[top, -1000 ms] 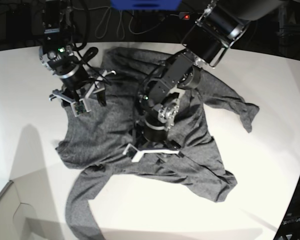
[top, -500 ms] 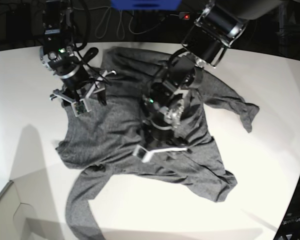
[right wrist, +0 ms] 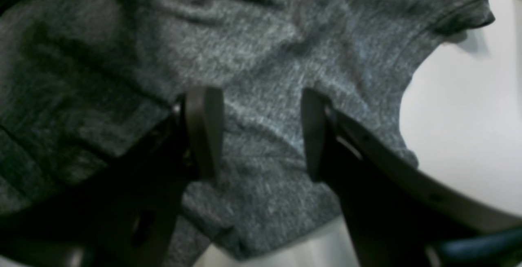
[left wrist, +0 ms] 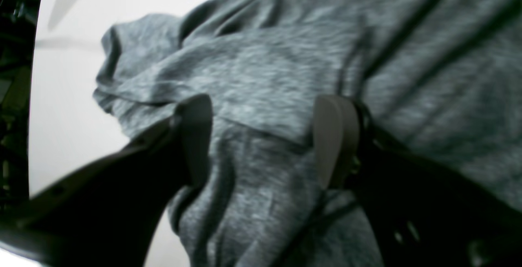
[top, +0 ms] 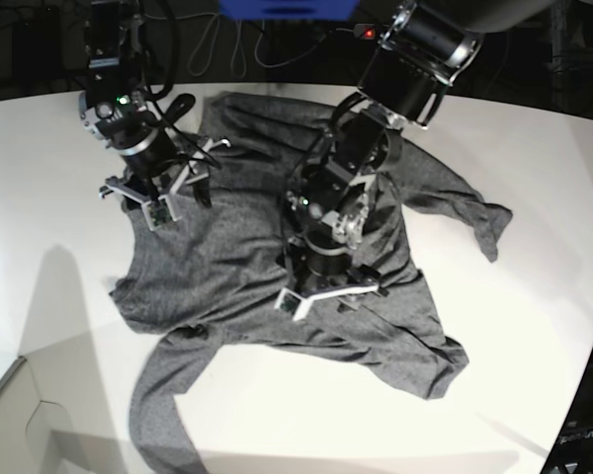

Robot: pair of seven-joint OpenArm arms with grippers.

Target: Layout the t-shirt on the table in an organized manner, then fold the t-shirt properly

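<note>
The grey long-sleeved t-shirt (top: 227, 267) lies rumpled across the middle of the white table (top: 59, 326), 1 sleeve trailing toward the near edge and 1 reaching out to the base view's right. Both claws stand spread with nothing between the fingers. The left gripper (top: 331, 294) hangs over a folded ridge near the shirt's centre — cloth shows in its gap. The right gripper (top: 158, 193) sits over the shirt's left side in the base view, beside bare tabletop.
</note>
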